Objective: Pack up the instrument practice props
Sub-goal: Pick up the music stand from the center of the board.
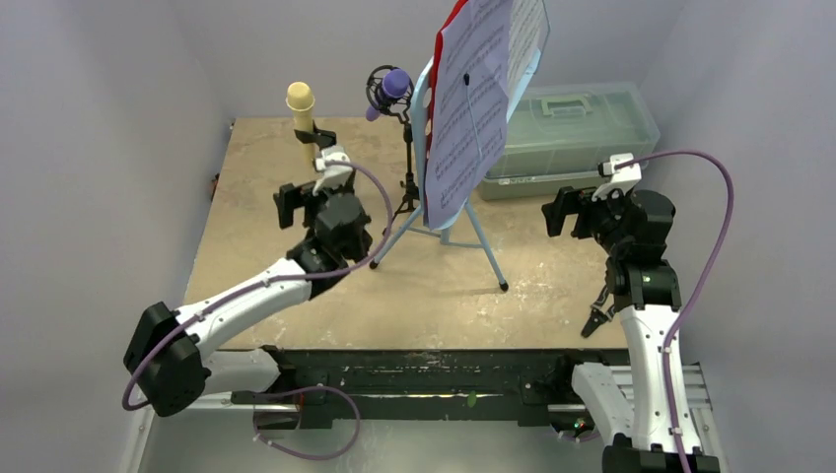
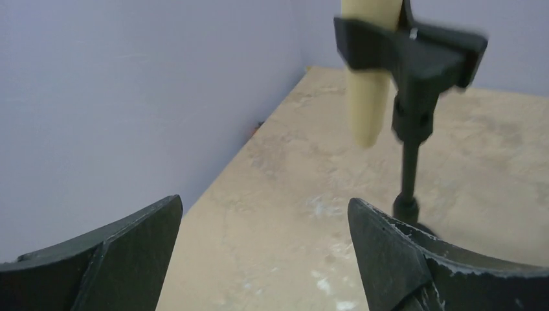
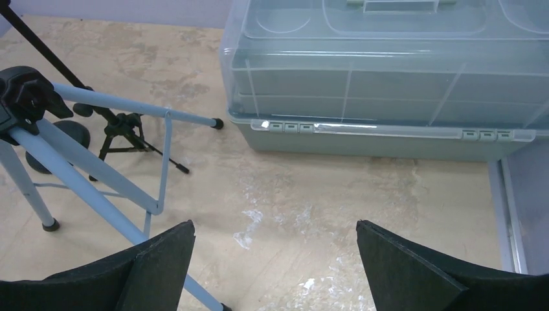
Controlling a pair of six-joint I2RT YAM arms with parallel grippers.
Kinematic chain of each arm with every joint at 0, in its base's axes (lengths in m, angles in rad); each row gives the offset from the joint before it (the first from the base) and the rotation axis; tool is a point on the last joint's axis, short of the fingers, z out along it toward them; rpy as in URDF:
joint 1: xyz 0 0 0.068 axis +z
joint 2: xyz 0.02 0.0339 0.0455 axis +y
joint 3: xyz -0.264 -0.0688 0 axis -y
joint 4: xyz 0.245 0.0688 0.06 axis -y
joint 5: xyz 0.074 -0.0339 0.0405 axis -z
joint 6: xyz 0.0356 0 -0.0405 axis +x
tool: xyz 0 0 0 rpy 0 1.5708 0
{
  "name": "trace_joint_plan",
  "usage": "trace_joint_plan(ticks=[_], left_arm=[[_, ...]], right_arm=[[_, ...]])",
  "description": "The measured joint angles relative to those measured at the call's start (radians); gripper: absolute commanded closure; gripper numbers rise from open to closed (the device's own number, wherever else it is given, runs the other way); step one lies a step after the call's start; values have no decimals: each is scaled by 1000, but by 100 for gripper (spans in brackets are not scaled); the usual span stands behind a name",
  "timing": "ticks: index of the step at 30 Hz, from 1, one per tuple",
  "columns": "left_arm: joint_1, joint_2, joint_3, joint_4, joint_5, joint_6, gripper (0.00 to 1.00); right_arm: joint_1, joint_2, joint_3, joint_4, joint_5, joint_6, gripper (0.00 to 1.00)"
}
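Lilac-grey walls close in on three sides of a beige tabletop [image 1: 444, 296], where we see two robot arms w/ nothing in hand. Centre stage, the light-blue music rest [image 1: 482, 244] stands upright on its tripod legs. Printed sheet music [image 1: 471, 108] is spread across its front, and a red folder [image 1: 454, 17] peeks out behind the pages at the top. Just left of it, the purple mic [image 1: 395, 84] sits atop a black tripod mic holder [image 1: 406, 182]. Further left, near the back-left corner, the cream mic [image 1: 301, 101] stands upright, clipped in a second black mic holder [image 2: 414, 50]. At back right, a translucent grey-green plastic box [image 1: 574, 133] w/ a handle on its lid sits near the rear wall. Small black pliers [image 1: 598, 311] sit at front right, beside the right arm. We find the left gripper [image 2: 264, 206] hovering w/ jaws spread wide and empty, facing the cream mic but apart from it. The right gripper [image 3: 275, 228], likewise wide open and empty, hangs over bare table btwn the rest's legs and the box, touching neither.
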Motion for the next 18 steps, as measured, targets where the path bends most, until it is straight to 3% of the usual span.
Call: trace_joint_plan(ticks=[1,3,6,12,18], left_arm=[[31,-2,82,-217,47,-176,0],[98,-4,175,-472,137,-407,0],[166,-47,190,-745,264,-637,0],[164,-168,175,-980,522,-772,0],[164,-310,166,-1056,649,-811,0]], right_arm=[[0,-5,0,-1,2,1,1],[0,-13,0,0,3,3,1],[0,-20,0,0,3,3,1],[0,-22,0,-1,-4,-6,1],[0,-22,-2,0,-38,-42,1]])
